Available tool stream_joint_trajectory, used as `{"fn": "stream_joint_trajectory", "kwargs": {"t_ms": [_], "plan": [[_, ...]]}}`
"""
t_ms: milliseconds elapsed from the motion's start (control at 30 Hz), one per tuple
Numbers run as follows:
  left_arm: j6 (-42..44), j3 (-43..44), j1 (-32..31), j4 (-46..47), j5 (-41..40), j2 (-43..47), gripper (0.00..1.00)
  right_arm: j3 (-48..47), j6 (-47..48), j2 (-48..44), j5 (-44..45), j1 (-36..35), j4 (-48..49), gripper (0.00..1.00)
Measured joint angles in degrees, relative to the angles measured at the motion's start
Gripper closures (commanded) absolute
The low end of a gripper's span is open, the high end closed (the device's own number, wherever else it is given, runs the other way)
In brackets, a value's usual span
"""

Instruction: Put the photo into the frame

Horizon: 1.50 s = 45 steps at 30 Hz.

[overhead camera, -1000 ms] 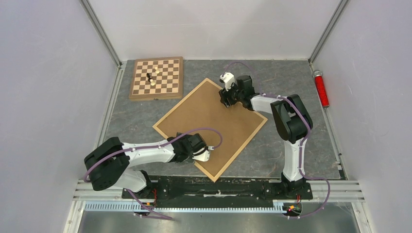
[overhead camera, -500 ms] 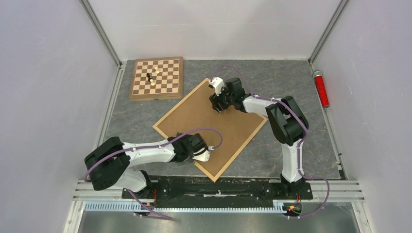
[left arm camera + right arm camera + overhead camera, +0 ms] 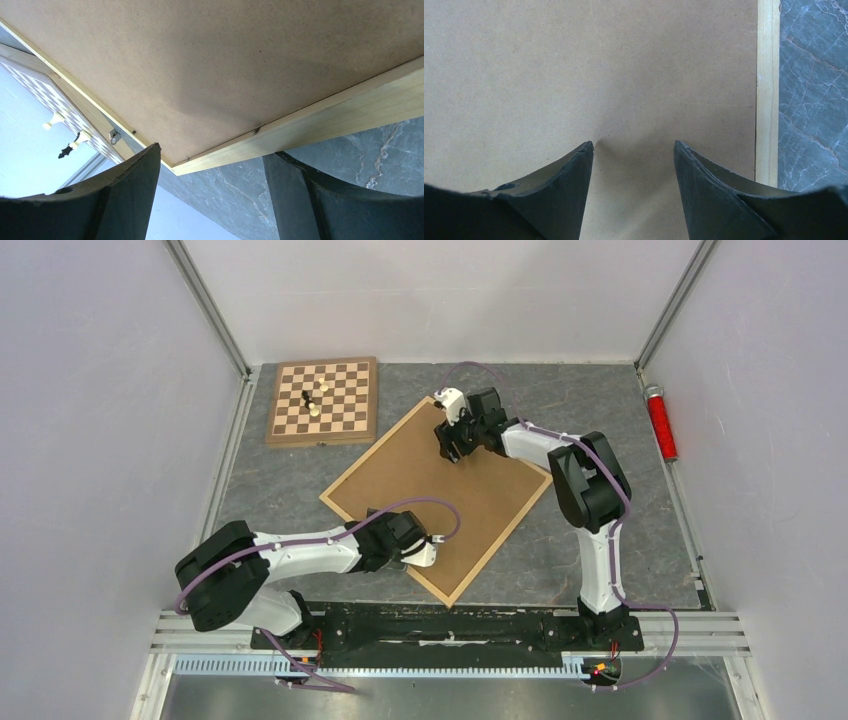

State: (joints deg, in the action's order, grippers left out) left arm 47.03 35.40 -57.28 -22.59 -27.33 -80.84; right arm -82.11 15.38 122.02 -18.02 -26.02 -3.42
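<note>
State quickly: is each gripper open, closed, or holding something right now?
Left gripper: open, straddling an edge of the frame.
Right gripper: open above the brown backing board, holding nothing.

Frame (image 3: 501, 541) lies mid-worktop (image 3: 585, 390), backing board (image 3: 420, 480) in it; chessboard (image 3: 323, 400) behind-left; cylinder (image 3: 660, 422) at right edge.

Grey stone-patterned table (image 3: 600, 400) bearing the back-up frame (image 3: 350, 107) and 1 chessboard (image 3: 340, 405) nearby.
</note>
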Motion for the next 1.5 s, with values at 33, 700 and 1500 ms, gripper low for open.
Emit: {"fn": "stream_joint_trajectory", "kwargs": {"t_ms": [33, 700, 1500], "plan": [[0.0, 0.0, 0.0, 0.2, 0.1, 0.0, 0.19, -0.4, -0.2, 0.1, -0.1, 0.1, -0.4, 0.36], [0.0, -0.1, 0.0, 1.1, 0.5, 0.0, 0.19, -0.8, -4.2, -1.0, -1.7, 4.4, -2.2, 0.34], [0.0, -0.2, 0.0, 1.1, 0.5, 0.0, 0.20, -6.7, -3.1, 2.7, 1.9, 4.0, -6.1, 0.38]]}}
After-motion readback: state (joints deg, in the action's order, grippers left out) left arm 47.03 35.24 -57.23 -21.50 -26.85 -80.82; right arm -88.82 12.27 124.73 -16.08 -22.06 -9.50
